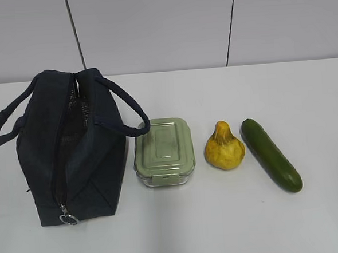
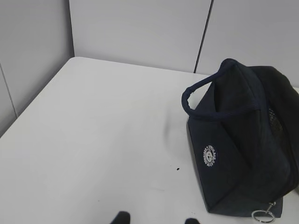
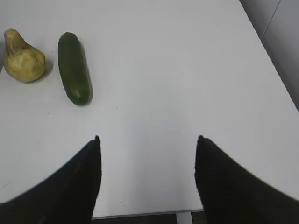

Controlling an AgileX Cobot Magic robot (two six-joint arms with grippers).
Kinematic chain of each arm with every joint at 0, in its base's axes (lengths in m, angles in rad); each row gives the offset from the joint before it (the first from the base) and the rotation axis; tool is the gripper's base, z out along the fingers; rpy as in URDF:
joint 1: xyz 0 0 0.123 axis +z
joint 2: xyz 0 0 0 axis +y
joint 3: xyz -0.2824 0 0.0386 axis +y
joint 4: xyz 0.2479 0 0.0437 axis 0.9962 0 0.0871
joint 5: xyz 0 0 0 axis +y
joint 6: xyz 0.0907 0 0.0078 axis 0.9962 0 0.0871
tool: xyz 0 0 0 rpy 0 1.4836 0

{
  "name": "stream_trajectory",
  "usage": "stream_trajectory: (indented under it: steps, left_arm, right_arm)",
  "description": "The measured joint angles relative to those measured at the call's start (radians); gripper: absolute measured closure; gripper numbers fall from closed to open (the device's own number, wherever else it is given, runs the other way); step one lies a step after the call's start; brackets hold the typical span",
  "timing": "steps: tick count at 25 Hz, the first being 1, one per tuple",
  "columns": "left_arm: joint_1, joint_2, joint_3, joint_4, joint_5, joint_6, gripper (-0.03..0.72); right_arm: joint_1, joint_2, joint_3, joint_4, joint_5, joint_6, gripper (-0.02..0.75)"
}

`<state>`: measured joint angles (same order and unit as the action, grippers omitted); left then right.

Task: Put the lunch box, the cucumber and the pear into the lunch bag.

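The dark navy lunch bag [image 1: 67, 150] stands at the left of the table with its zipper undone and its handles spread; the left wrist view shows the lunch bag [image 2: 243, 140] from the side. Right of it sit the lunch box [image 1: 163, 151] with its sage-green lid, then the yellow pear [image 1: 223, 147], then the dark green cucumber [image 1: 271, 154]. In the right wrist view the pear [image 3: 22, 58] and cucumber [image 3: 74, 67] lie far up left of my right gripper [image 3: 147, 138], which is open and empty. My left gripper [image 2: 156, 218] is open over bare table, left of the bag.
The table's front edge [image 3: 140, 214] runs just under my right gripper. A grey wall panel [image 1: 151, 30] closes off the back of the table. A metal ring pull [image 1: 68, 218] hangs at the bag's near end.
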<state>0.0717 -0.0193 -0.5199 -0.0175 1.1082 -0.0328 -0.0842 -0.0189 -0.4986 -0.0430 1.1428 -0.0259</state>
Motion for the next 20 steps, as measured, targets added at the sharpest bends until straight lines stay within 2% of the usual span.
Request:
stream_trajectory:
  steps: [13,20]
  left_arm:
    - [-0.004,0.0,0.0,-0.002,0.0,0.0,0.46]
    - [-0.134,0.0,0.0,-0.104,-0.013,0.0,0.46]
  right_arm:
    - [0.008,0.0,0.0,0.0,0.0,0.002,0.247]
    - [0.046,0.0,0.0,0.026,0.0,0.002,0.247]
